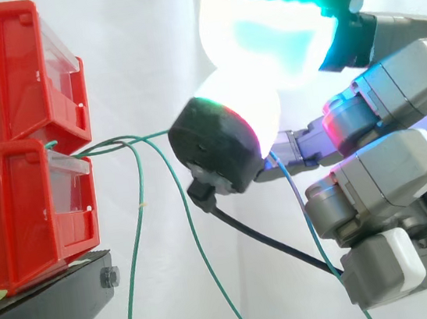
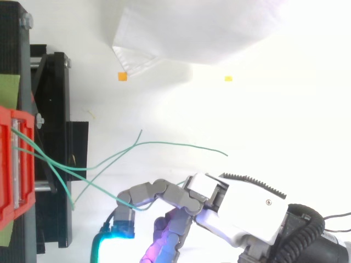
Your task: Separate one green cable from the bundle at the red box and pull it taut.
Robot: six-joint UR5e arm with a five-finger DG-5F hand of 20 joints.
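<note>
Reaching in from the right of the side view, the hand (image 1: 389, 176) is seen nearest the camera, its fingers curled inward. Two glowing fingertips (image 1: 283, 32) are brought together, white and cyan above and white with a red edge below. One green cable (image 1: 143, 136) passes behind them. From there this cable is led almost level and nearly straight to the left, as far as the front of the lower red bin (image 1: 17, 224). Its free end is left trailing down behind the fingers.

Just beyond the hand, the loose green cables (image 1: 141, 207) of the bundle are seen hanging slack from the same bin front, well below the first one. In the top view they are spread out over the white floor, one long strand (image 2: 175, 143) being curved away above the hand (image 2: 247, 205).

Further back, the upper red bin (image 1: 5, 69) is stacked on the lower one, and both are carried by the black stand (image 1: 52, 306). Behind everything the white curtain (image 1: 136, 51) is hung.
</note>
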